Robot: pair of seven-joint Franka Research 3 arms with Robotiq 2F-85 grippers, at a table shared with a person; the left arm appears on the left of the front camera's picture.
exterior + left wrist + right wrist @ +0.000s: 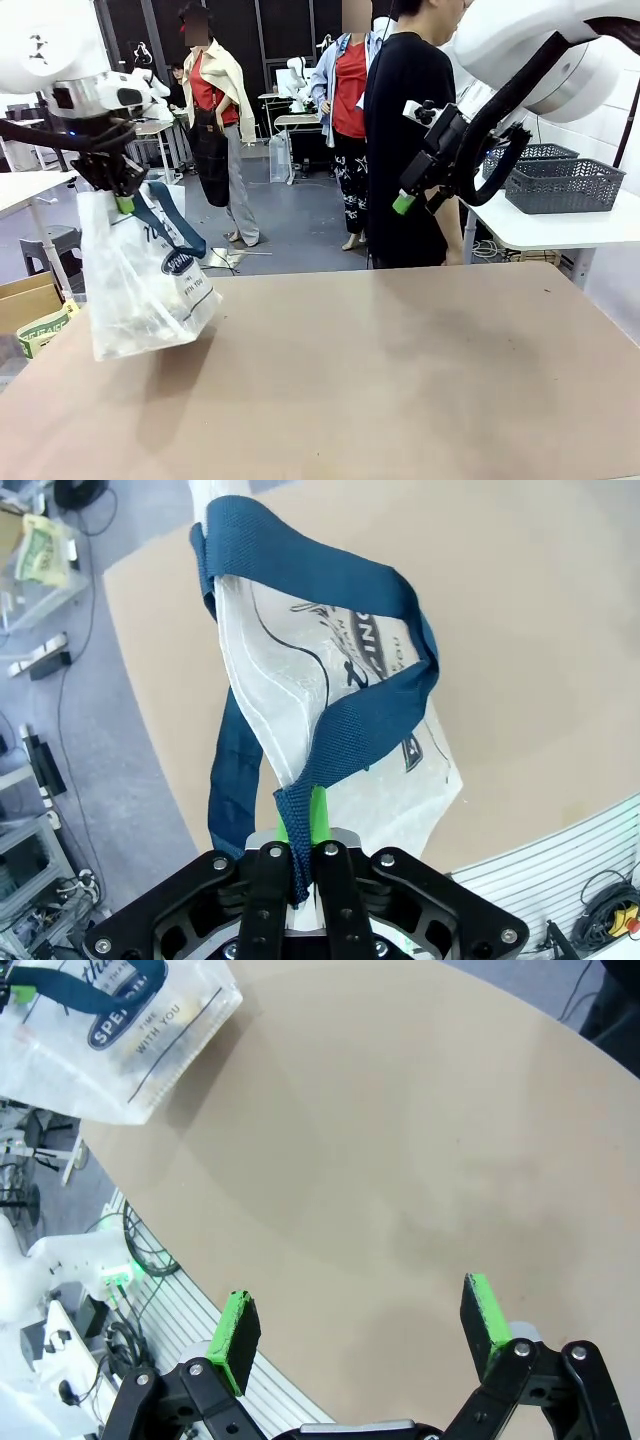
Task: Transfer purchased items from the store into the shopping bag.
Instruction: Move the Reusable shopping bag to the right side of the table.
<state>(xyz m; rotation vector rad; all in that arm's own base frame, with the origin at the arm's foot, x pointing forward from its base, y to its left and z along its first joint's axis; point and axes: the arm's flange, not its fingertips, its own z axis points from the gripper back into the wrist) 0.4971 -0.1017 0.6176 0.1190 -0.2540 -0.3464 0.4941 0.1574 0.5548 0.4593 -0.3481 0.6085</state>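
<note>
My left gripper (124,200) is shut on a navy strap handle (330,750) of the translucent shopping bag (140,285), which hangs at the table's left side with its bottom in the air above the tabletop. Dim shapes of items show through its plastic; I cannot make them out. The same bag (105,1035) with its round navy logo lies far off in the right wrist view. My right gripper (365,1325) is open and empty, raised high over the table's far right (410,200), close to the person in black. The store basket is out of view on this table.
The brown tabletop (400,370) stretches bare in front of me. A person in black (410,150) stands at the far edge. Two grey slotted baskets (560,180) sit on a white side table at the back right. A cardboard box (30,300) stands off the left edge.
</note>
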